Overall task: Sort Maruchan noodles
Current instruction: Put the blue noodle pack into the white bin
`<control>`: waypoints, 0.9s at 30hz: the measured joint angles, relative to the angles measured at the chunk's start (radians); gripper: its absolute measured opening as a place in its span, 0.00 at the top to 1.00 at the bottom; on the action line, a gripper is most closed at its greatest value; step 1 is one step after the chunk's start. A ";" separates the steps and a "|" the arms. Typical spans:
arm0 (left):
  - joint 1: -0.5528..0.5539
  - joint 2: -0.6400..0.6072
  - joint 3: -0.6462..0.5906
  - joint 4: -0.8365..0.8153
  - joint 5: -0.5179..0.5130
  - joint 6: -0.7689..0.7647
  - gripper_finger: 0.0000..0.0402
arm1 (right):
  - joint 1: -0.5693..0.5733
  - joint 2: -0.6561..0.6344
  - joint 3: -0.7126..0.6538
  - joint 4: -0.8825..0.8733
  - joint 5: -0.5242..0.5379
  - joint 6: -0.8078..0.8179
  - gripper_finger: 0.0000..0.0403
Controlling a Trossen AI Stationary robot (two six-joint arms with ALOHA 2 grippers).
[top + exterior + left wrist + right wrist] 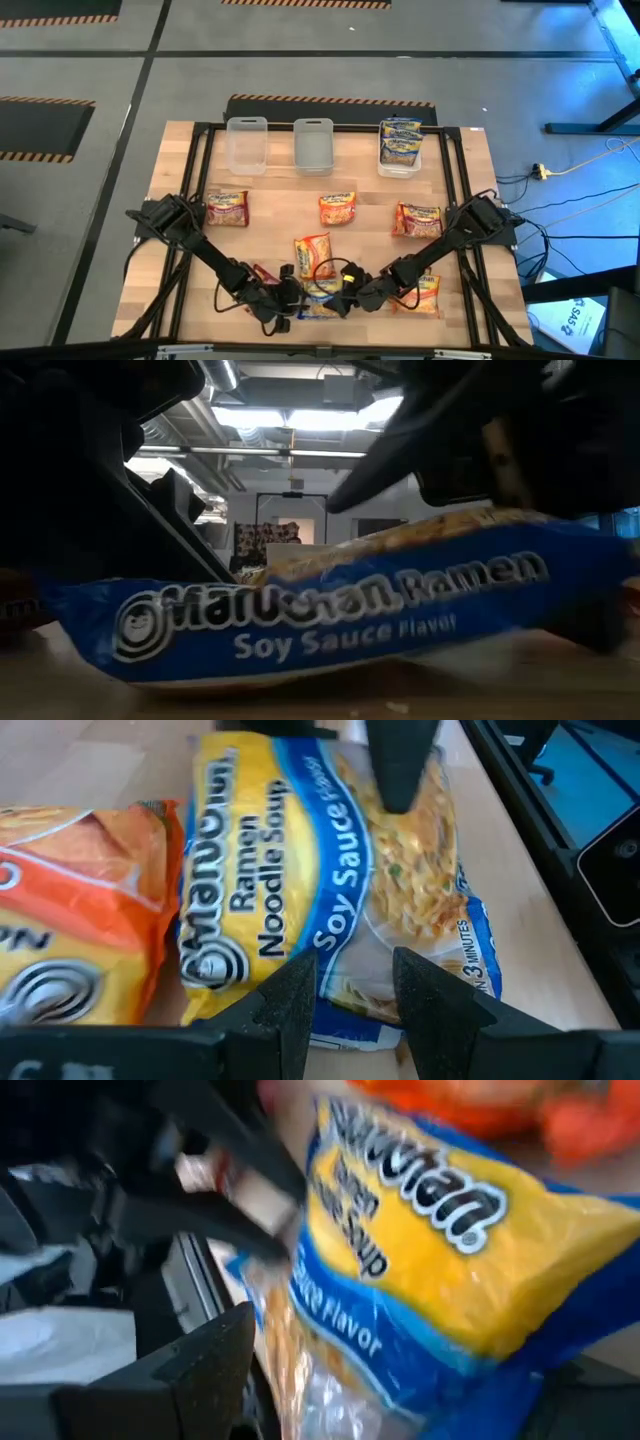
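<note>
The left pincer point(355, 995) is part open at the near edge of the blue-and-yellow soy sauce packet point(330, 890). The right pincer point(352, 296), spread wide, reaches over the packet's far side. If both grip and pull, the crinkly wrapper could tear or slip free onto the surface point(280, 195).

— You've got the high view straight above the wooden table point(330, 230), far enough up to take in both arms.

— And the low view?

— Level with the tabletop, pressed right against the blue-and-yellow packet point(330, 610), facing the room behind it.

— Wrist views?

— Both look close onto that same packet point(330, 870) point(440, 1260) from opposite sides of it. All four share it.
</note>
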 joint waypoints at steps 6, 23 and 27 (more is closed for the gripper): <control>0.002 0.003 -0.001 0.063 -0.004 0.039 0.67 | -0.002 0.002 -0.002 0.015 0.089 -0.056 0.24; -0.004 -0.109 -0.003 0.059 0.032 0.108 0.67 | -0.001 0.001 -0.002 0.058 0.057 -0.162 0.76; -0.016 -0.188 -0.002 -0.042 0.036 0.109 0.67 | -0.001 0.001 -0.002 0.092 0.034 -0.216 0.78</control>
